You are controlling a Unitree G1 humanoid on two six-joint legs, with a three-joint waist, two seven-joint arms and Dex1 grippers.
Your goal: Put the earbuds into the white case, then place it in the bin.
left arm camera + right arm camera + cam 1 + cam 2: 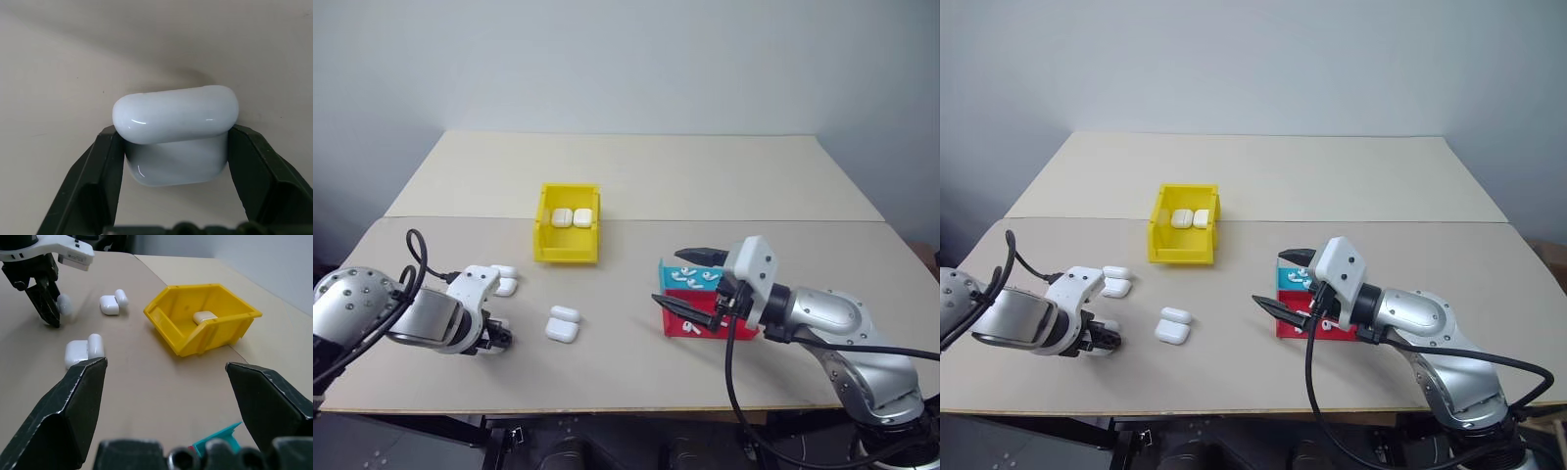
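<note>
Holding: the yellow bin (568, 238) is sitting mid-table and carrying two closed white cases (573, 217) side by side against its far wall.
Tray: the red and cyan tray (690, 299) is lying near the right gripper (690, 278), with several earbuds (688, 277) resting in its cyan compartment; earbuds are lying in the red compartment too, partly hidden by the fingers.
Table: a pale beige tabletop (636, 176) is spreading out under everything, with a seam running across it just behind the bin.
Room: a plain grey-white wall (626, 59) is rising behind the table.
Loose cases: one open case (562, 324) is lying between the left gripper and the tray, and another open case (504, 280) is lying left of the bin.
White case: the white case (176, 132) is looking glossy and rounded, its lid open, standing on the table near the front left edge.
Left gripper: the left gripper (176, 161) is pointing down and clamping its two black fingers (105, 166) against opposite sides of the white case.
Right gripper: its fingers (73, 396) are standing spread wide, grasping nothing, hovering over the tray and facing the bin.
</note>
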